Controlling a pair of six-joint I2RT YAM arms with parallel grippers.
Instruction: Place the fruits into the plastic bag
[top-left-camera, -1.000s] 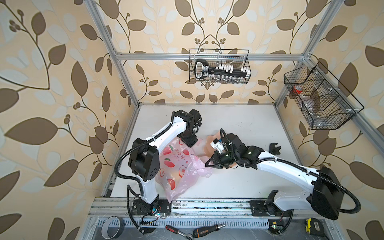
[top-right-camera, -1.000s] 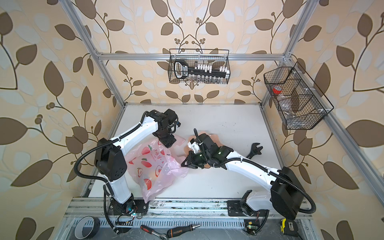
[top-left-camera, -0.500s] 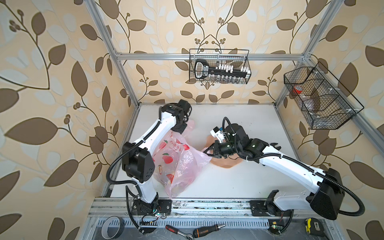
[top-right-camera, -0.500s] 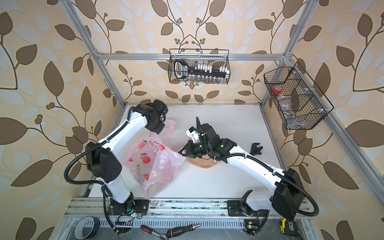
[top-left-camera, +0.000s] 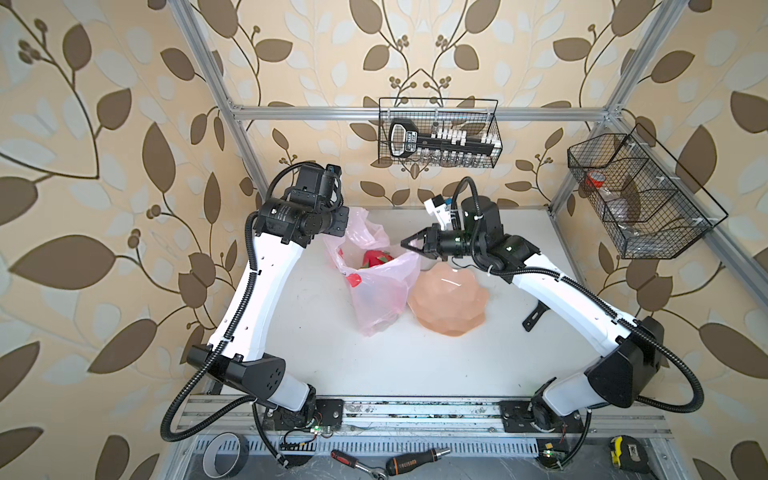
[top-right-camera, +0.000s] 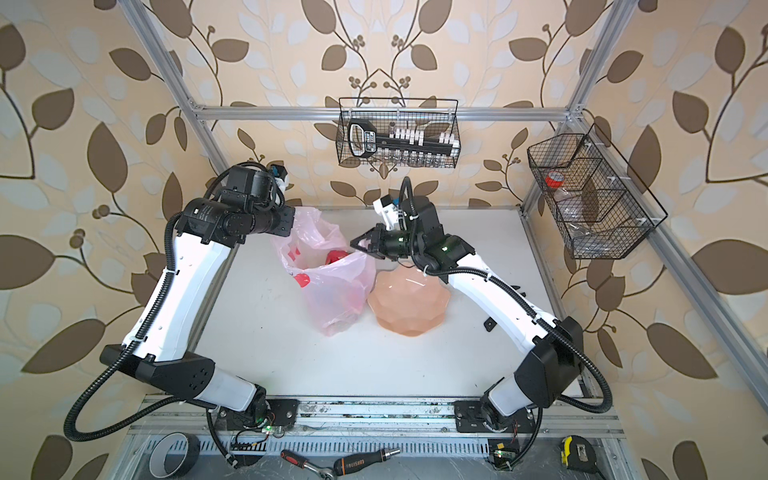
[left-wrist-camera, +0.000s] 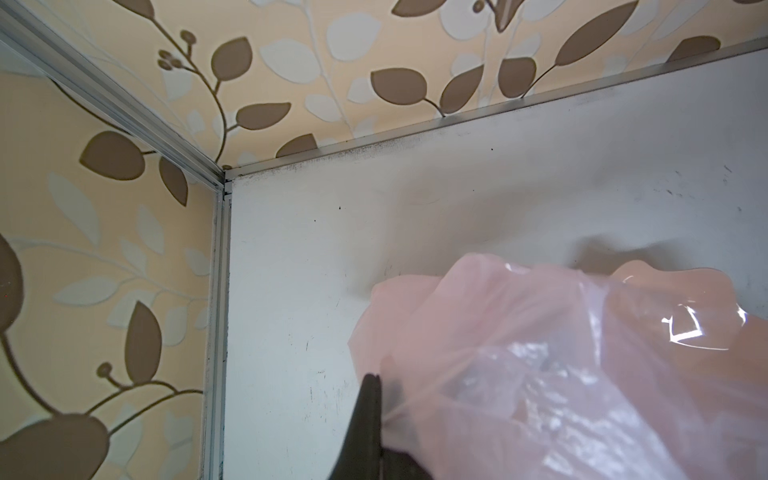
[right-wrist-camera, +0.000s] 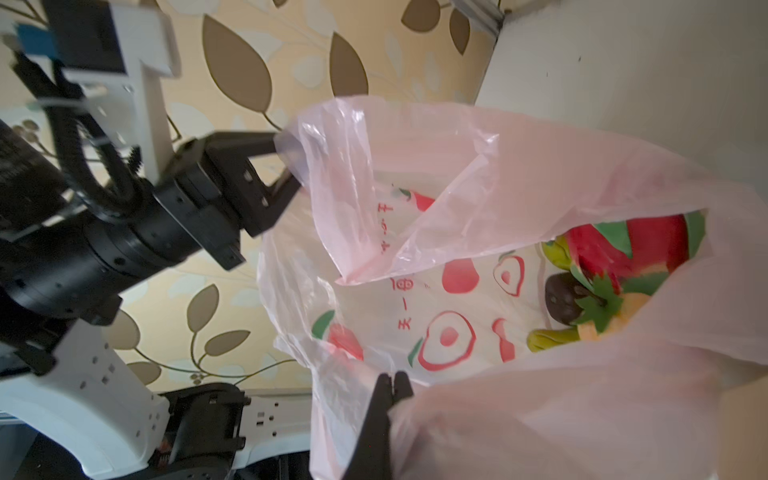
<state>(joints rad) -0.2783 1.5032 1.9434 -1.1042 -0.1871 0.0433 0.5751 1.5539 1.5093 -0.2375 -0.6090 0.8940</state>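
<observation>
Both jaws clamped on the bag (top-left-camera: 376, 291), mouth held wide, fruits (right-wrist-camera: 598, 274) down inside!

My left jaws pinch a handle loop and my right jaws pinch the opposite rim. The bag stands on the bench (top-left-camera: 415, 357) just beside the bowl (top-left-camera: 449, 299), which looks empty. I judge loading done. Next comes a slow lowering and release, so nothing tips out. The back wall is close behind my left wrist, with open bench in front.

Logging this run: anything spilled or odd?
No spill: fruits sit inside the plastic bag, pinched by left tool and right tool. A stray black part lies on the table beside the right arm.
</observation>
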